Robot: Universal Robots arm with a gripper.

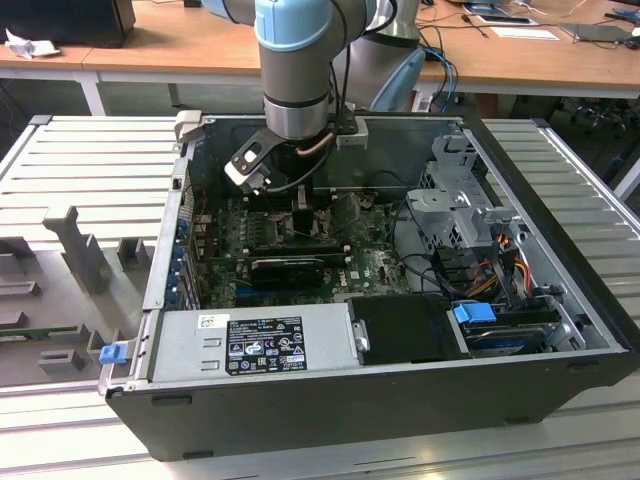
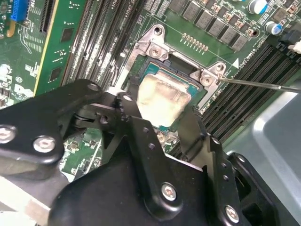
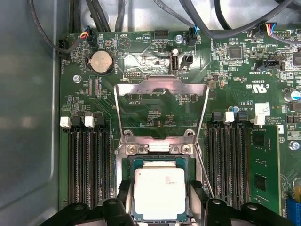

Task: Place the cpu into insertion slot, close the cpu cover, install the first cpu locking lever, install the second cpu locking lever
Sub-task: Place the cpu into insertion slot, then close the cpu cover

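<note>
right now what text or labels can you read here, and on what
black label on the power supply: print too small to read.
motherboard: white lettering, too small to read.
cpu: plain top, no marking seen.

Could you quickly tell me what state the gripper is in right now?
Gripper: around the cpu in the insertion slot; whether it grips it cannot be told.
</note>
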